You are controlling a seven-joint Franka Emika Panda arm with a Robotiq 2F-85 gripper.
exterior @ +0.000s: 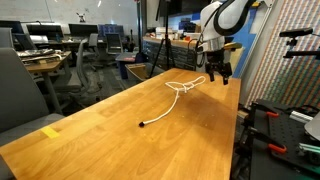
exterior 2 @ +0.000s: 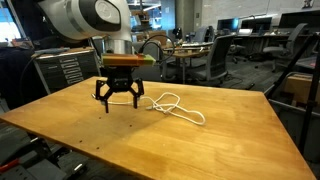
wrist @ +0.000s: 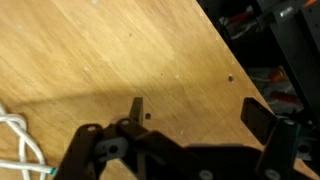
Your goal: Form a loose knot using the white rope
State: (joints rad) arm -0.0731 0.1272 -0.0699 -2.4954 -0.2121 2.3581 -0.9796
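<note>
one thin white rope (exterior: 177, 92) lay loosely looped on the light wooden table (exterior 2: 200, 150). the robot's black gripper (exterior 2: 118, 102) hung just beside the loops, its jaws spread apart, holding nothing.

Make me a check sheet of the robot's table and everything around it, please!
Surface: wide light wooden table, smooth top, mostly bare.
Job's things: long thin white rope lies flat in loose loops, with one tail running out to a small dark tip; whether it is a real knot is too small to tell.
Clutter: small yellow patch near one table corner.
Grippers: black gripper open, nothing between its jaws, low over the table right beside the rope's loops.
Cables: black cable along the robot's arm down to the gripper.
Surroundings: grey office chairs and desks behind the table; another grey chair at its near end.
</note>
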